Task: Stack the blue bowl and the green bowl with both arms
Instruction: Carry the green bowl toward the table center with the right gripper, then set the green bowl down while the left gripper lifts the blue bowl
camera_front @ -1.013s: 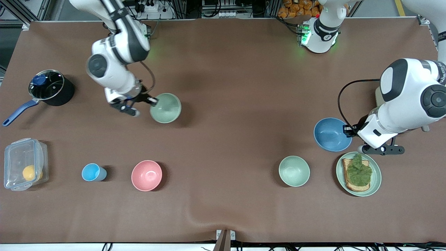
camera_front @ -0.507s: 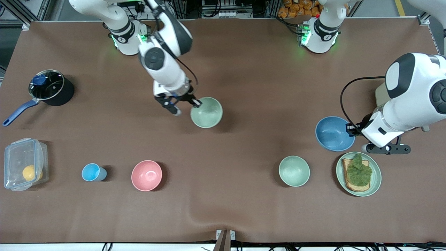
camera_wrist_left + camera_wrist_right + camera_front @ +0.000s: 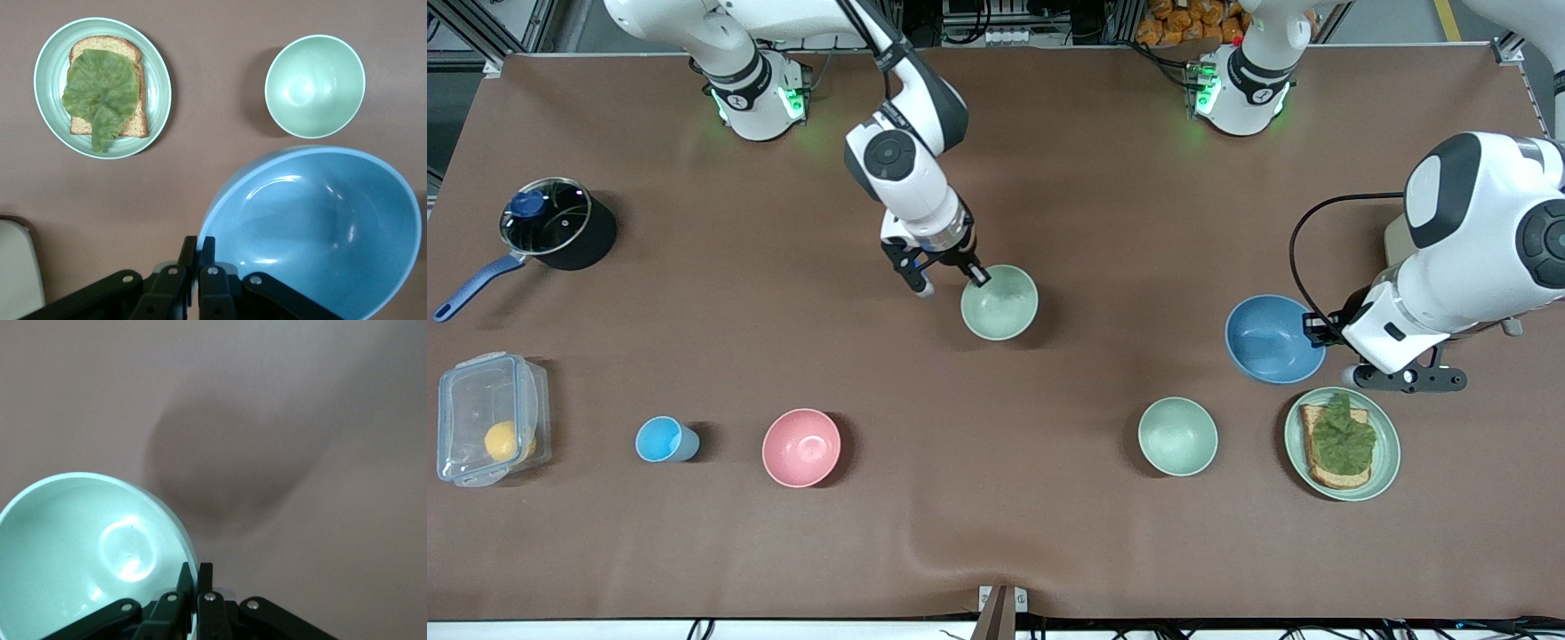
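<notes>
My right gripper (image 3: 975, 276) is shut on the rim of the pale green bowl (image 3: 1000, 303) and holds it in the air over the middle of the table. In the right wrist view the green bowl (image 3: 87, 553) fills one corner, with my right gripper (image 3: 195, 572) pinching its rim; its shadow falls on the brown cloth below. My left gripper (image 3: 1310, 327) is shut on the rim of the blue bowl (image 3: 1267, 342), held above the table toward the left arm's end. The left wrist view shows the blue bowl (image 3: 320, 227) tilted, its edge clamped in my left gripper (image 3: 199, 243).
A second green bowl (image 3: 1178, 436) (image 3: 315, 85) and a green plate (image 3: 1387, 462) (image 3: 160, 100) with toast and lettuce lie nearer the front camera than the blue bowl. A pink bowl (image 3: 801, 447), light-blue cup (image 3: 663, 439), clear box (image 3: 489, 418) and pot (image 3: 558, 222) sit toward the right arm's end.
The right arm has carried the green bowl from near its own end toward the middle of the table. The left arm with the blue bowl has hardly moved.
</notes>
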Motion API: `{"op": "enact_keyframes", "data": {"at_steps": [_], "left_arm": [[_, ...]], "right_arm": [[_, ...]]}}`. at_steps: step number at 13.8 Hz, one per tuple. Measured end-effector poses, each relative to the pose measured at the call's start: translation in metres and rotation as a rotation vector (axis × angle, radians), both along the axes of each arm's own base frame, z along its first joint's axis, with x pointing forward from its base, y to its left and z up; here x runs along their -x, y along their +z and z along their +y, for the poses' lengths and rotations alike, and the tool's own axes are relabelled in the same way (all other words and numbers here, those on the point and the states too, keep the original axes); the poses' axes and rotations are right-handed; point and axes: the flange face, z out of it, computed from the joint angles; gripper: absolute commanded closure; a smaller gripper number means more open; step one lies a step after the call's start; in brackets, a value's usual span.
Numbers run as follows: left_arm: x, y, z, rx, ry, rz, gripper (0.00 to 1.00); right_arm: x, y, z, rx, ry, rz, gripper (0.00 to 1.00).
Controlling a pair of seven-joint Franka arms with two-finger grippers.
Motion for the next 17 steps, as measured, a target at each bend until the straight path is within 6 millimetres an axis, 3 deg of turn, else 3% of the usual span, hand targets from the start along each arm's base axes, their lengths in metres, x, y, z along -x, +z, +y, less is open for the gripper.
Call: {"op": "enact_keyframes", "data": {"at_steps": [10,17], "left_arm": [[0.005,0.001,-0.021,0.005,0.039,0.015,1.00],[0.009,-0.002,-0.033,0.007,0.023,0.025,1.00]], "right_arm": [[0.029,-0.044,0.046,0.072,-0.046,-0.004,1.00],[0.039,-0.042,0.060,0.084,-0.075,-0.026,1.00]]}}
